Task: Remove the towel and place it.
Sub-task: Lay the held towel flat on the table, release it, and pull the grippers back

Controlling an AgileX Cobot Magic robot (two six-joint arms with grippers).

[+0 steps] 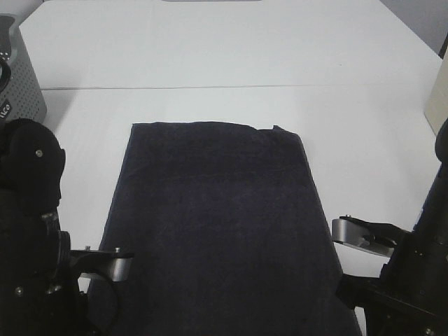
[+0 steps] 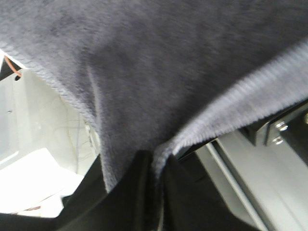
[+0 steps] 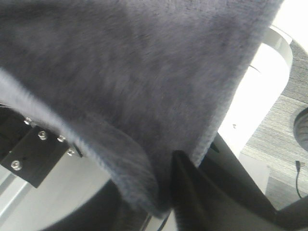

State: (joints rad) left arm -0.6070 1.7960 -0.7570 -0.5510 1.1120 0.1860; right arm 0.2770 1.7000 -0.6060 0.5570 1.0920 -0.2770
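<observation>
The dark charcoal towel (image 1: 217, 224) lies spread flat over the white table (image 1: 231, 49), its far edge square across the middle and its near end running out of the high view. My left gripper (image 2: 155, 161) is shut on a near corner of the towel (image 2: 159, 72); the cloth is pinched between the black fingers (image 2: 130, 192) and hangs over the wrist camera. My right gripper (image 3: 169, 166) is shut on the other near corner of the towel (image 3: 125, 72) in the same way. In the high view both grippers' tips are out of the frame, past its near edge.
A grey perforated basket (image 1: 22, 77) stands at the table's far left. A beige object (image 1: 438, 101) sits at the right edge. My left arm (image 1: 31, 231) and right arm (image 1: 416, 266) flank the towel's near end. Bare white table stretches beyond the towel.
</observation>
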